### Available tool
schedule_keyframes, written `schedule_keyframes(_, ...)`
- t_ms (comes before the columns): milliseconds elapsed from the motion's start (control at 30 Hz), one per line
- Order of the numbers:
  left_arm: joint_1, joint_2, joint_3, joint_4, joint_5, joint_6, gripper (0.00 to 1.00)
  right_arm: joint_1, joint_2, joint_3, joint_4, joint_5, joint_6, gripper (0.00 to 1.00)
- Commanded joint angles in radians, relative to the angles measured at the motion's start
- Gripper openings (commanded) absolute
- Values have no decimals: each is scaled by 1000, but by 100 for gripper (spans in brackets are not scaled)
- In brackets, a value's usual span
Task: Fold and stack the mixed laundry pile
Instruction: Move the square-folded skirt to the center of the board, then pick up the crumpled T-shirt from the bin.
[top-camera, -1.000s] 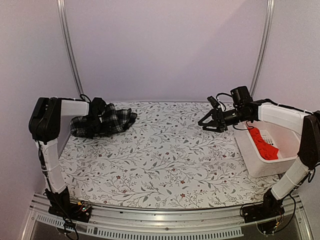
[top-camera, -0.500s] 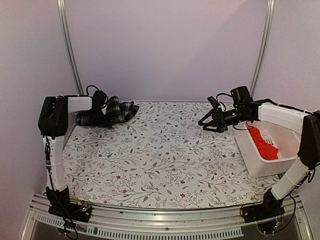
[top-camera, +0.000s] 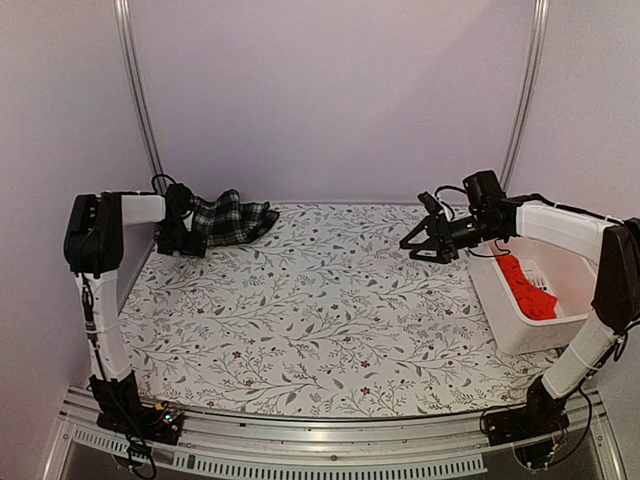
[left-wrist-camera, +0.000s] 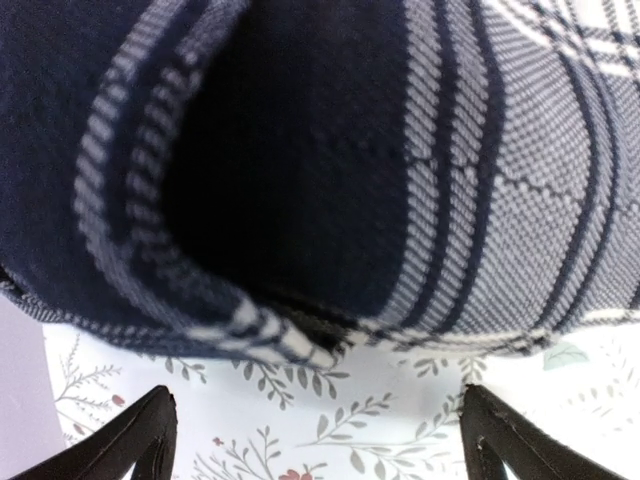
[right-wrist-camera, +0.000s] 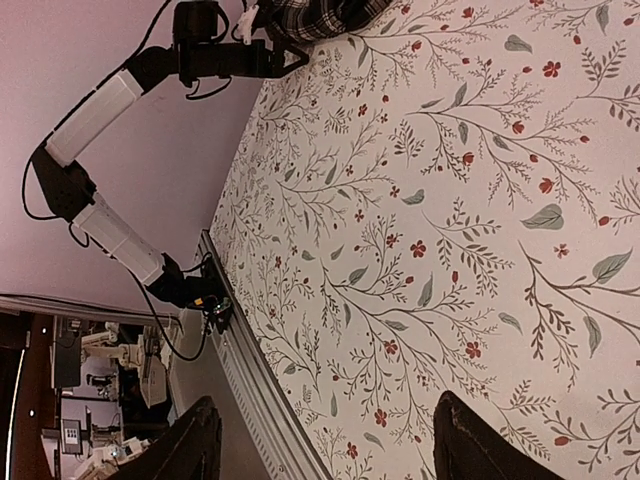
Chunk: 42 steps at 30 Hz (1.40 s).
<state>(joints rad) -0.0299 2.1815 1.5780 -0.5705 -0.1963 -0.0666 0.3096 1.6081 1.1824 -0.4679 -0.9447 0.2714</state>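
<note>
On the floral table cover (top-camera: 330, 310) we see the plaid garment (top-camera: 232, 218) bunched at the far-left corner before our spread left gripper (left-wrist-camera: 318, 410), the red shirt (top-camera: 522, 285) in the white basket (top-camera: 515, 335), our right gripper (right-wrist-camera: 325, 405) spread, empty.

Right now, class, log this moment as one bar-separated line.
left gripper: open, facing crumpled plaid garment | right gripper: open, empty, over table cover | red shirt: in white basket

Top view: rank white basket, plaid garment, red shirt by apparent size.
1. white basket
2. plaid garment, bunched and farther back, so a fairly close call
3. red shirt, only partly visible inside the basket
</note>
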Motion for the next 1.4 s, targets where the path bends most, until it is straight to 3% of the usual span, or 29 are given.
schedule_keyframes(0,-4,55,64,5,30,-17,98,-38,12,76,-49,0,-35,72)
schedule_keyframes(200,-4,112,180,38,25,-8,99,-102,-4,183,-125,75,-64,73)
schedule_keyframes(300,-19,70,173,53,22,-18,99,-132,-26,231,-151,109,-62,74)
schedule_keyframes(467,-94,-185,0,161,20,-32,100,-186,-81,267,-219,205,-63,79)
schedule_keyframes(567,-158,-403,-118,283,33,-54,100,-245,-133,260,-234,307,-67,91)
schedule_keyframes(600,-168,-470,-141,314,61,-87,100,-274,-159,253,-226,353,-68,98)
schedule_keyframes(700,-147,-587,-167,371,273,-233,100,-392,-229,233,-197,445,-42,99)
schedule_keyframes(800,-140,-609,-173,420,518,-311,100,-463,-258,239,-249,522,-12,99)
schedule_keyframes(967,-254,-565,-140,386,534,-320,100,-546,-221,207,-409,627,-70,99)
schedule_keyframes(1133,-300,-556,-192,465,623,-355,100,-576,-216,52,-362,636,-107,99)
schedule_keyframes(1267,-298,-511,-151,383,597,-363,100,-575,-149,-42,-332,622,-123,96)
schedule_keyframes(1367,-295,-499,-115,313,445,-385,100,-575,-107,-110,-270,601,-134,94)
